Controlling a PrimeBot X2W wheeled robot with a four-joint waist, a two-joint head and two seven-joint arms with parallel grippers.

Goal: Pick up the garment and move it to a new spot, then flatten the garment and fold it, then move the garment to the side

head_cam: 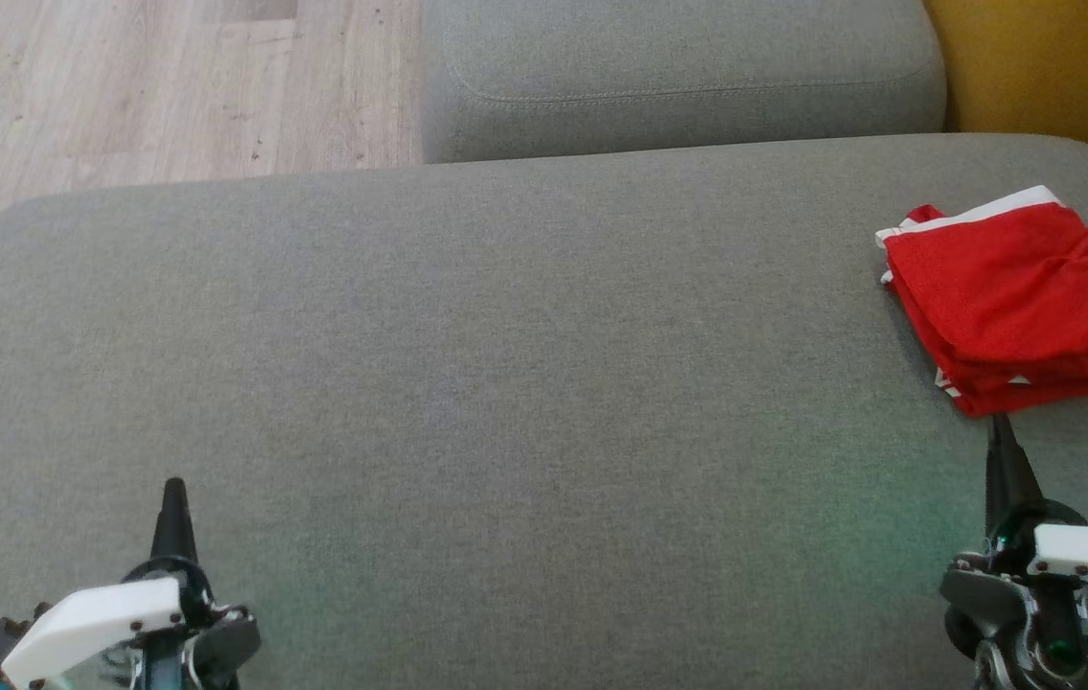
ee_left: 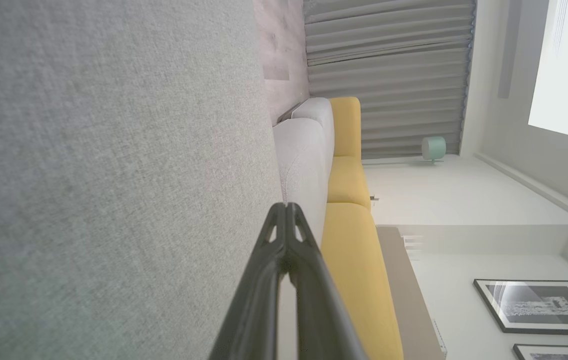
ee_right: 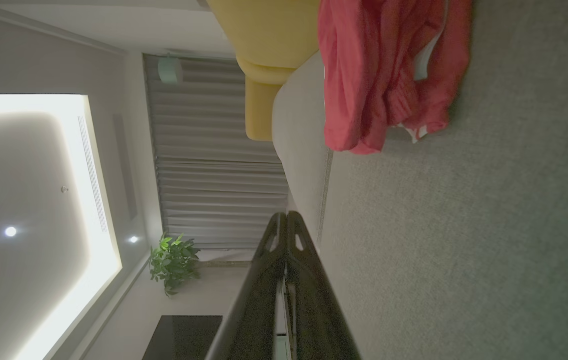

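The garment (head_cam: 1018,297) is red with white trim and lies folded into a compact stack at the right edge of the grey cushion (head_cam: 505,364). In the right wrist view the garment (ee_right: 384,75) sits ahead of the fingers, apart from them. My right gripper (head_cam: 999,426) is shut and empty at the lower right, its tip just short of the garment's near edge. My left gripper (head_cam: 173,489) is shut and empty at the lower left, over bare cushion. Both wrist views show the fingertips pressed together, left gripper (ee_left: 285,206) and right gripper (ee_right: 286,215).
A second grey cushion (head_cam: 678,77) stands behind the big one. Wooden floor (head_cam: 141,86) lies at the far left, a yellow seat (head_cam: 1052,67) at the far right. The cushion's rounded edge drops off on the left.
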